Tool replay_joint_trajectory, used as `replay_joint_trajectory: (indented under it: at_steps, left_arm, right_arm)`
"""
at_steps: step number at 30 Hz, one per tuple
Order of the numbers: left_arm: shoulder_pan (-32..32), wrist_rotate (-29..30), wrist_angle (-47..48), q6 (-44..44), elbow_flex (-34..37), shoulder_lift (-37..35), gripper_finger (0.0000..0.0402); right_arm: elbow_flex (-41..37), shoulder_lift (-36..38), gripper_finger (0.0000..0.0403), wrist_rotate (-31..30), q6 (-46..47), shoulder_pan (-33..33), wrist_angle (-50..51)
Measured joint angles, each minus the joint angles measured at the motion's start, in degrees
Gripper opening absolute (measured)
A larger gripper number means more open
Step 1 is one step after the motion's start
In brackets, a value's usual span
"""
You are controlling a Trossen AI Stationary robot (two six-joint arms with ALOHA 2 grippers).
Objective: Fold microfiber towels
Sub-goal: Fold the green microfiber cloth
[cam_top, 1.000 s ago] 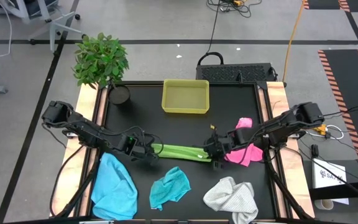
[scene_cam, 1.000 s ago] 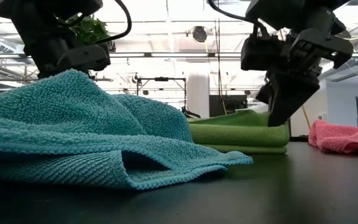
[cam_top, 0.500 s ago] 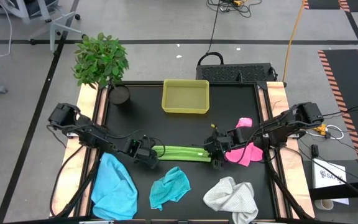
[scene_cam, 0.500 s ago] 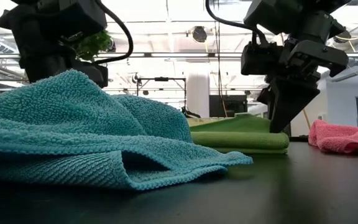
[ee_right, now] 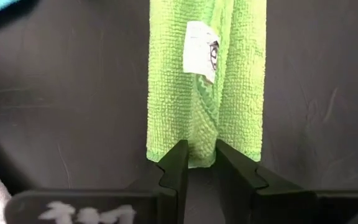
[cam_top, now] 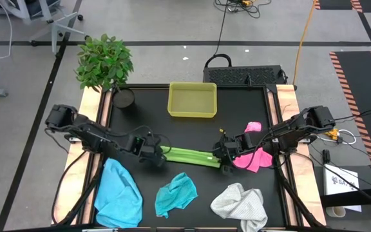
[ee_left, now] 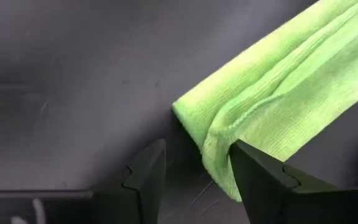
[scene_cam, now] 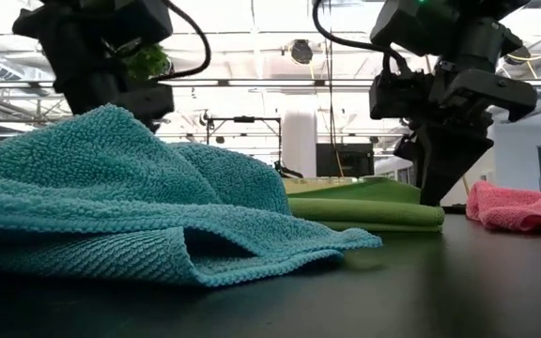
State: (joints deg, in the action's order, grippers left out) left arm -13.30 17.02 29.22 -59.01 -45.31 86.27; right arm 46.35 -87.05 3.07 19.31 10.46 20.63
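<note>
We see the lime green towel (cam_top: 187,156) folded into a long thin strip, lying flat in the middle of the black worktop (cam_top: 237,109). Our left claw (ee_left: 194,177) is at one end of it, with its fingers apart and the towel's corner between them. Our right claw (ee_right: 197,165) is at the other end, fingers a little apart. The pink towel (cam_top: 253,154) lies just beside the right claw. The light blue towel (cam_top: 118,193), teal towel (cam_top: 176,193) and white towel (cam_top: 240,205) lie along the near edge.
</note>
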Motion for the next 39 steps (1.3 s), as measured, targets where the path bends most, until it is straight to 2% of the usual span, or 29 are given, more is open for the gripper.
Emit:
replay_joint_trajectory:
  at_steps: [10, 22, 33, 36, 39]
  left_arm:
    - [1.3, 1.0, 6.5, 1.3, -1.1, -2.0, 0.0182]
    - [1.3, 0.6, 5.3, -0.1, -1.1, -2.1, 0.0182]
    - [2.5, 2.3, 4.8, 0.7, -1.1, -2.1, 0.0182]
    - [3.3, 5.3, 3.7, 2.8, -1.1, -2.1, 0.0182]
    - [4.3, 4.5, 3.7, 3.8, -1.2, -2.1, 0.0182]
  right_arm:
    - [0.0, 0.0, 0.0066, -0.1, -1.2, -1.3, 0.6]
    - [0.0, 0.1, 0.0066, 0.0, -2.4, -3.1, 0.3]
    - [2.6, 8.8, 0.0055, -0.2, -1.2, -6.1, -0.7]
    - [2.7, 9.5, 0.0044, -0.1, -2.1, -6.4, -1.1]
    - [2.7, 9.1, 0.0037, 0.1, -2.1, -6.4, -0.8]
